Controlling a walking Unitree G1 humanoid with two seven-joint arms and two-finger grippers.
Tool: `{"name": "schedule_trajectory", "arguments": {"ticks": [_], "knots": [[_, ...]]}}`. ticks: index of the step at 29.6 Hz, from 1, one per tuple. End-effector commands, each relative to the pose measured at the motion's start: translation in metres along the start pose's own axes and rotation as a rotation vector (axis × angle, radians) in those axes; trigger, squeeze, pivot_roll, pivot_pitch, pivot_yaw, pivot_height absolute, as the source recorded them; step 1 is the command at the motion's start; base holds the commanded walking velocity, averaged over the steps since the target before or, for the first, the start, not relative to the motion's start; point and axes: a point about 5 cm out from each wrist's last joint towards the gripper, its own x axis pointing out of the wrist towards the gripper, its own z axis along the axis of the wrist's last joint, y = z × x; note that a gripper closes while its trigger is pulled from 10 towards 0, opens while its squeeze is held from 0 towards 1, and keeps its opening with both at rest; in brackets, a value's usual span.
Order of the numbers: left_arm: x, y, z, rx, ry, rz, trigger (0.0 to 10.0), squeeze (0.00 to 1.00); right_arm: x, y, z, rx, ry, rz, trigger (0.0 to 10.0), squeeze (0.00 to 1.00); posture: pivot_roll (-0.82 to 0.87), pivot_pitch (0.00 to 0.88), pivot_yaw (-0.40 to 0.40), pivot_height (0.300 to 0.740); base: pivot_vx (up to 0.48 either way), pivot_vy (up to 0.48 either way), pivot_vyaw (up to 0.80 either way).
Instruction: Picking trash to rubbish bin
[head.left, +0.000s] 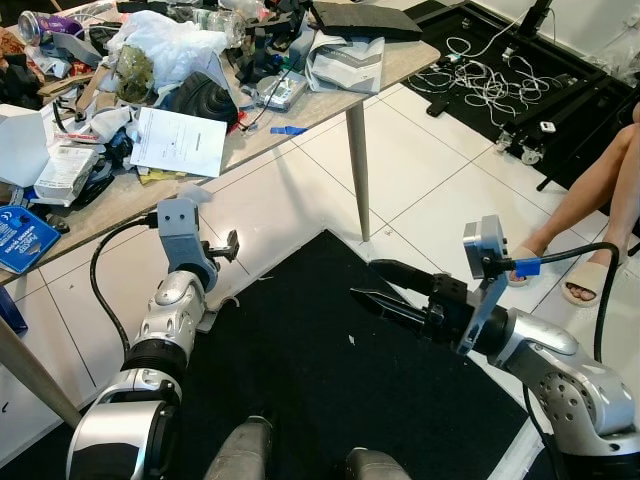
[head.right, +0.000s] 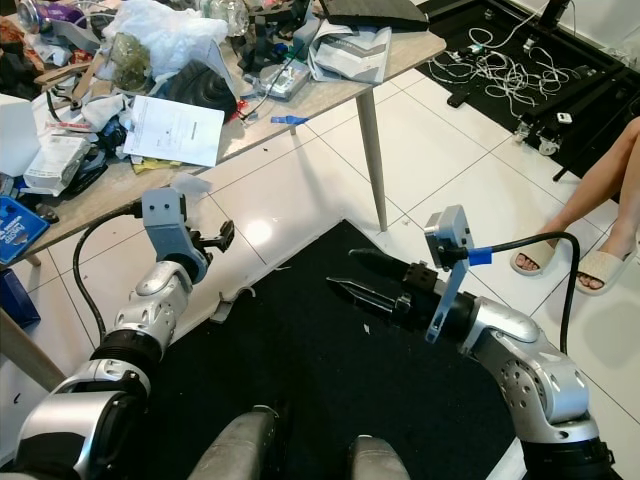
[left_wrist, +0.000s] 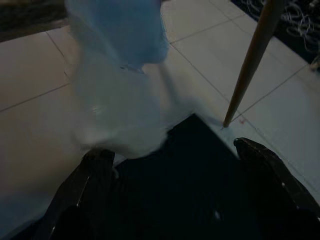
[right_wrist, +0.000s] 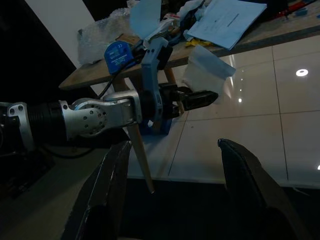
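A crumpled white, see-through piece of trash (right_wrist: 207, 70) hangs at my left gripper (head.left: 232, 245), above the white tiles beside the table. In the left wrist view the same trash (left_wrist: 120, 95) is blurred and lies against one black finger (left_wrist: 92, 172). The two fingers stand wide apart, and I cannot tell how the trash is held. My right gripper (head.left: 362, 280) is open and holds nothing. It hovers over the black mat (head.left: 330, 390) and points toward the left arm.
A cluttered wooden table (head.left: 390, 70) with papers and bags stands ahead, with its slim leg (head.left: 357, 170) at the mat's corner. Another leg (head.left: 30, 375) slants at the left. A person's sandalled feet (head.left: 585, 285) are at the right. Cables (head.left: 480, 75) lie far right.
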Motion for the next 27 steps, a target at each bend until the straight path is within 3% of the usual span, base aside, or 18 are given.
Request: {"name": "schedule_trajectory", "arguments": {"ticks": [1,14,27], "knots": [[0.0008,-0.0044,-0.0051,-0.014,0.022,0.002,10.0,0.0,0.0015,0.0062,0.0019,-0.001,-0.008,0.021,10.0,0.0,-0.11,0.196,0.01,0.74,0.0,0.0,0.0],[0.0038,-0.0055,-0.0012,-0.035,-0.016,0.06,10.0,0.0,0.0025,0.0113,0.0039,-0.006,-0.015,0.022,10.0,0.0,-0.12,0.197,0.022,0.74,0.0,0.0,0.0],[0.006,-0.0072,-0.005,-0.025,0.011,0.121,10.0,0.0,0.0046,0.0129,0.0092,-0.018,-0.026,0.025,10.0,0.0,-0.13,0.207,0.022,0.74,0.0,0.0,0.0]]}}
